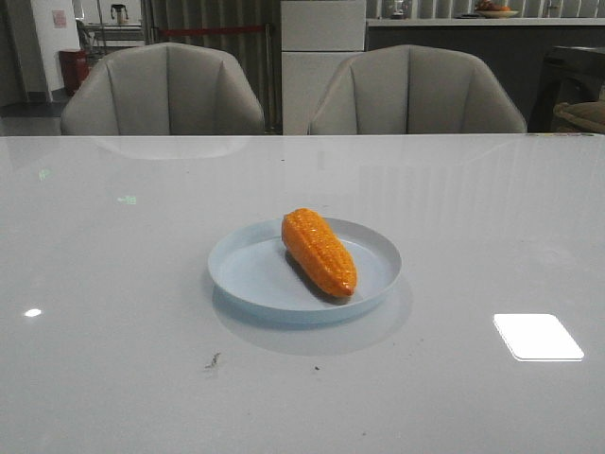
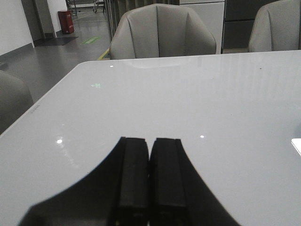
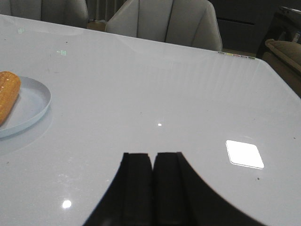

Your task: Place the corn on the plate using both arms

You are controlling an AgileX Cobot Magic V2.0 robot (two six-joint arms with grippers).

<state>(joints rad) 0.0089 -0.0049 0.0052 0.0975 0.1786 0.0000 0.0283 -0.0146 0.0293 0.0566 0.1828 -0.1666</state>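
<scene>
The orange corn (image 1: 319, 252) lies slantwise inside the pale-blue plate (image 1: 248, 270) at the middle of the white table. The right wrist view catches part of the corn (image 3: 8, 95) and the plate's rim (image 3: 41, 101) at its edge. My left gripper (image 2: 150, 141) is shut with nothing between its fingers, over bare table, and neither corn nor plate shows in its view. My right gripper (image 3: 153, 156) is also shut and empty, well away from the plate. Neither arm appears in the front view.
Two grey chairs (image 1: 165, 90) (image 1: 416, 92) stand behind the table's far edge. A bright light reflection (image 1: 537, 337) lies on the glossy tabletop at the right. The table's left edge (image 2: 42, 106) shows in the left wrist view.
</scene>
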